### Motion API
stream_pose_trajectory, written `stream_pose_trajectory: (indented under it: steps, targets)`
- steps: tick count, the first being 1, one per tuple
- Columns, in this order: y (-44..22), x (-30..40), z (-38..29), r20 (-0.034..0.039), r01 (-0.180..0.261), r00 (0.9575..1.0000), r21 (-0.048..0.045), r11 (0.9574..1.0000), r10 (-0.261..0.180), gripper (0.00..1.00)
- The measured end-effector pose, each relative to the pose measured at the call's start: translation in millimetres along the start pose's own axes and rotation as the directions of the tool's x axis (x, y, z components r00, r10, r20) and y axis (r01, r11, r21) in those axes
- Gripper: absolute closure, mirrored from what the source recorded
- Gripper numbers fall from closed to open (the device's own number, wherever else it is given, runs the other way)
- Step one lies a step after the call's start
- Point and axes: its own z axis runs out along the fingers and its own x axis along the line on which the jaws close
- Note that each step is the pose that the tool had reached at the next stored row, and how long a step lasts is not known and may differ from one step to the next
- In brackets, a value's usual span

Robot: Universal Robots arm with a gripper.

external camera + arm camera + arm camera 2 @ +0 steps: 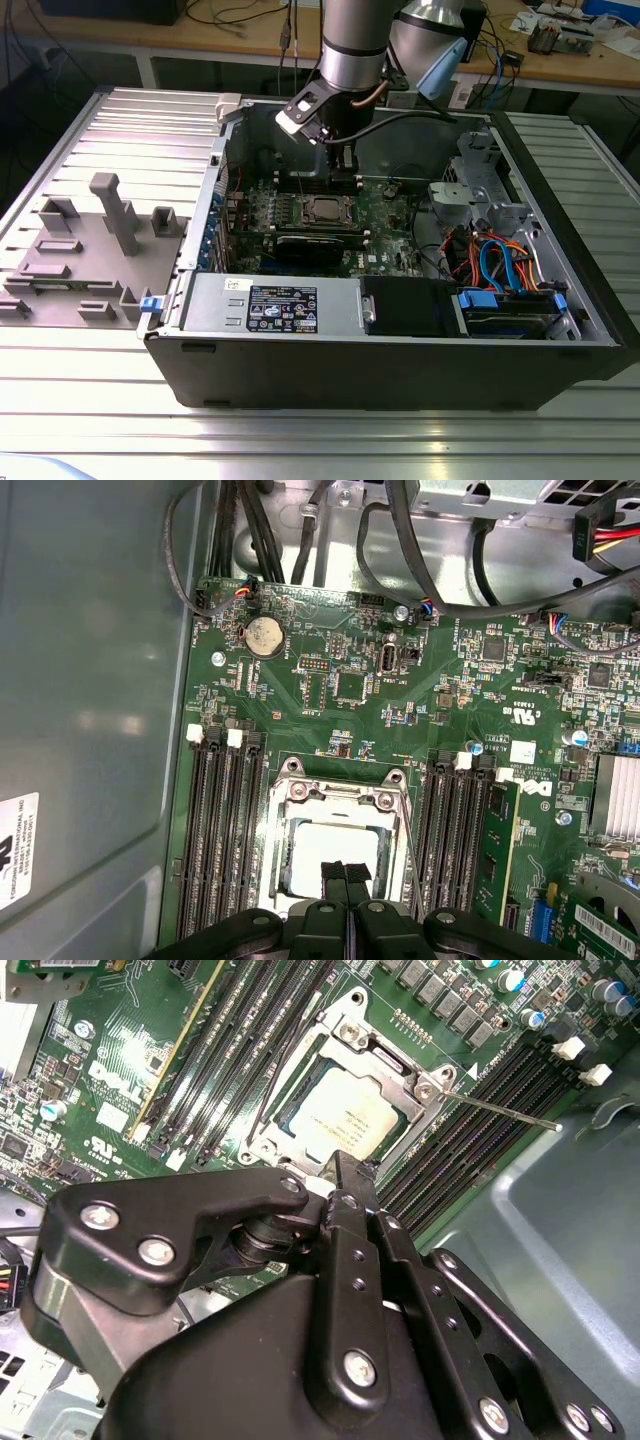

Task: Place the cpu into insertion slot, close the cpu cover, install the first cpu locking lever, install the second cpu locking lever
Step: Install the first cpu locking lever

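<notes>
An open computer case (300,350) lies on its side on a ribbed metal table (300,440). Nearest the exterior camera is the case's dark front wall. Behind that wall the green board (390,215) lies flat in the case.

The slot (292,770) sits near the middle of the board. The cpu (325,210) is seated in it, and its pale metal top (345,1120) faces up. The silver cover (340,798) is folded down over the slot and frames the cpu (330,845) in its square window. In the second wrist view a thin metal lever (500,1110) runs out from one corner of the slot. It crosses the long black memory slots (225,830) that flank the slot on two sides.

Just past the slot, on its far side in the exterior view, the gripper (345,170) points straight down at the board. In the first wrist view its two black fingers (333,872) are pressed together with nothing between them. The gripper (345,872) hangs over the edge of the cpu. It touches neither the cpu nor the cover.

The silver arm (355,40) rises almost vertically from the gripper and leaves the picture at the top. A black cable loops off its wrist.

On the exterior view's right of the slot are orange and blue cables (495,265). Well off on the exterior view's left, grey fixture blocks (110,215) stand on the table. Farthest back is a wooden bench (200,35).
</notes>
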Motion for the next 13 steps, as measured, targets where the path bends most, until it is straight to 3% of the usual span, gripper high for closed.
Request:
stream_pose_trajectory:
  steps: [5, 9, 13]
  targets:
    - [0.0, 0.0, -0.1, 0.0004, 0.05, 0.9988, 0.0001, 0.9988, -0.05, 0.89]
    - [-0.1, 0.0, 0.0, 0.0009, 0.121, 0.9927, 0.0001, 0.9927, -0.121, 0.89]
    - [-0.1, 0.0, 0.0, 0.0009, 0.124, 0.9923, 0.0, 0.9923, -0.124, 0.89]
